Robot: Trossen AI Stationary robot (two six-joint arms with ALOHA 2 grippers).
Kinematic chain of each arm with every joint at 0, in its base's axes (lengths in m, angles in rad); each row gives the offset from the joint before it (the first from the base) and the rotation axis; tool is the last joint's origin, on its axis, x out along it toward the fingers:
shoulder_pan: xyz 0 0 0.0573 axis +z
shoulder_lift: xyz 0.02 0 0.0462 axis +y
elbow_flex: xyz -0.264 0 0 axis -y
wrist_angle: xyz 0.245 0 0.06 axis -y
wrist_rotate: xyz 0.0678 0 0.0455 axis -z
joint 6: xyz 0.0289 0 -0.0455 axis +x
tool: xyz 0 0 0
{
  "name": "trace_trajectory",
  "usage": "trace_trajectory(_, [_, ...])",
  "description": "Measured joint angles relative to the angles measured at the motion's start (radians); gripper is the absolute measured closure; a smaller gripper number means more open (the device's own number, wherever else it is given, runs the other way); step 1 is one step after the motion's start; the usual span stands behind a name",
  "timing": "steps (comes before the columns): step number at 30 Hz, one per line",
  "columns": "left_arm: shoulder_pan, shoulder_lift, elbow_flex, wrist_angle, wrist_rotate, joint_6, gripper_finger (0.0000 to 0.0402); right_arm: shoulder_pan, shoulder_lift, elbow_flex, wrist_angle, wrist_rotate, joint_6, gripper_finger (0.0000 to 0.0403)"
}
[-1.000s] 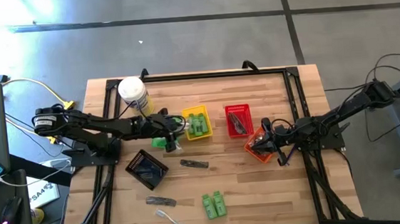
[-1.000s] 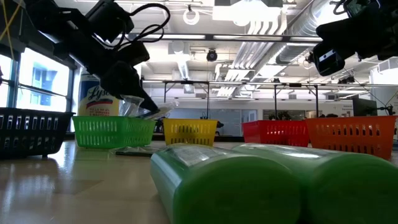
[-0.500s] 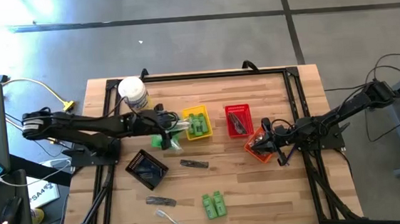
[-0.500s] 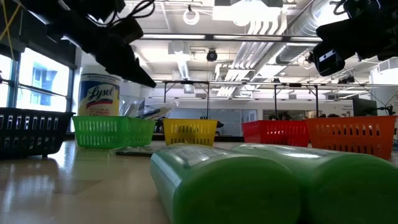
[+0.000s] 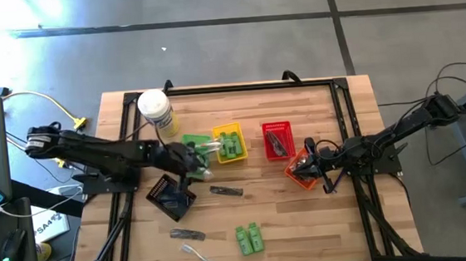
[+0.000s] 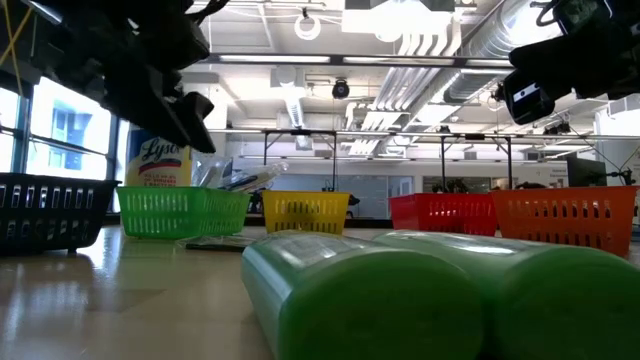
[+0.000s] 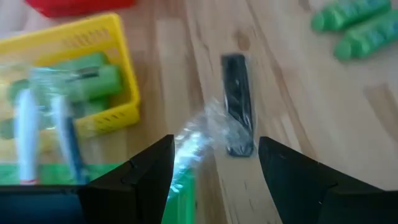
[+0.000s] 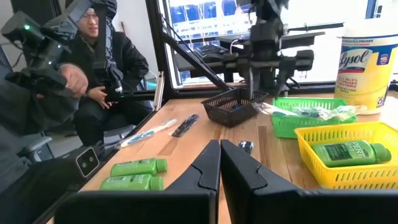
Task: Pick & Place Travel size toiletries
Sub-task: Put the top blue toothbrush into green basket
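My left gripper [image 5: 194, 159] [image 7: 214, 165] hangs open above the green basket [image 5: 194, 140] [image 6: 180, 212], touching nothing. Clear-wrapped sticks [image 7: 43, 124] [image 6: 245, 180] lie in that basket, one wrapped end [image 7: 198, 138] poking over its rim. Green bottles [image 5: 232, 145] lie in the yellow basket [image 5: 218, 155]. On the table lie a black stick [image 5: 226, 191] [image 7: 237, 102], a dark piece [image 5: 187, 233], a clear-wrapped stick [image 5: 200, 256] and two green bottles [image 5: 250, 237]. My right gripper [image 5: 313, 168] [image 8: 221, 163] waits shut at the orange basket [image 5: 296, 175].
A large white jar [image 5: 155, 110] stands at the far left. A red basket [image 5: 277, 139] and a black basket [image 5: 170, 195] also sit on the table. A black frame [image 5: 246, 88] runs along the far edge. A person [image 8: 93, 68] sits beyond the table.
My left gripper has let go of the clear-wrapped sticks, which now lie in the green basket. It has risen off the basket, drawn back toward the table's left and near edges, and tipped less steeply.
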Motion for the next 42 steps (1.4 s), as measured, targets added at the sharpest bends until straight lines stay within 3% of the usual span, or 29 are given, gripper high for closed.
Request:
trace_trajectory(9, [-0.058,0.108,0.000,0.051,-0.220,0.019,0.0173,0.000,0.000,0.000,0.007,0.001,0.000,0.0398])
trace_trajectory(21, [-0.052,0.132,0.000,0.118,-0.265,0.003,0.0179,0.000,0.000,0.000,0.011,0.001,0.005,0.0398])
trace_trajectory(26, [-0.052,0.132,0.000,0.151,-0.307,-0.013,0.0240,0.000,0.000,0.000,0.016,0.001,0.005,0.0398])
trace_trajectory(33, [-0.051,0.132,0.000,0.152,-0.309,-0.032,0.0382,0.000,0.000,0.000,0.017,0.001,0.005,0.0398])
trace_trajectory(42, [-0.052,0.132,0.053,0.114,-0.310,-0.087,0.0399,0.000,0.000,0.000,0.018,0.001,0.005,0.0398])
